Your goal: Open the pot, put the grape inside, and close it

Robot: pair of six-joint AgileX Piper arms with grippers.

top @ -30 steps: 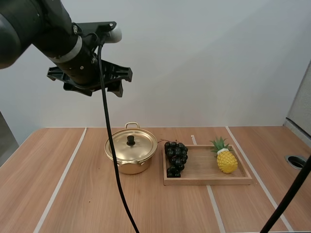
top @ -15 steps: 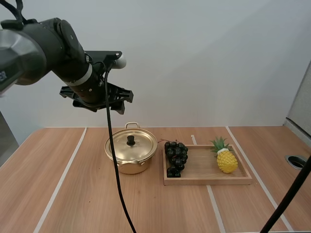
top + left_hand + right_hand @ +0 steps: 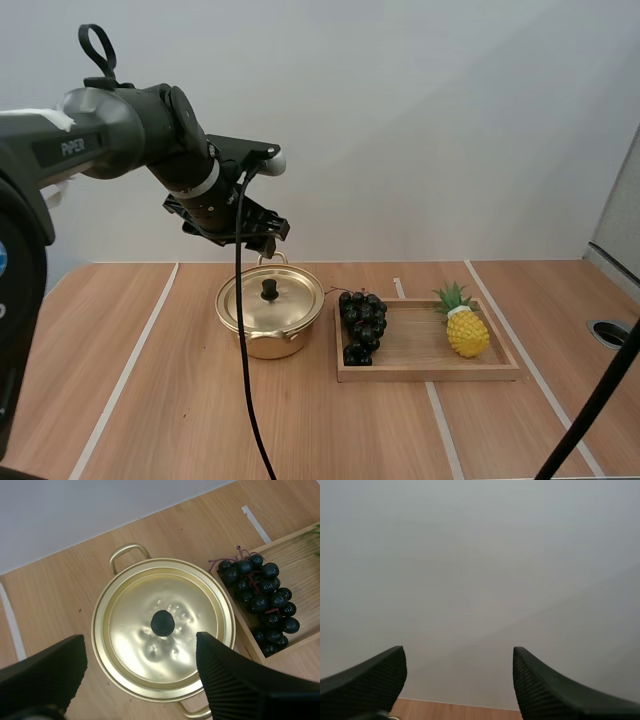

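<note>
Your pot (image 3: 268,344) sits closed, the grapes (image 3: 361,325) just beside it at 3 o'clock on the tray (image 3: 420,348). Your left gripper (image 3: 139,636) hangs open above the lid (image 3: 292,301), and the knob (image 3: 162,622) is nearer one finger than the other. If you drop from here, that finger may strike the knob and shove the pot. Your right gripper (image 3: 457,648) is open, facing the wall.

High camera, at the near end of the table (image 3: 150,400), looks forward and down. Left wrist camera points down at a slant, close over the pot (image 3: 140,610); both take in pot and grapes (image 3: 260,597). Right wrist camera faces the far wall (image 3: 480,555).
</note>
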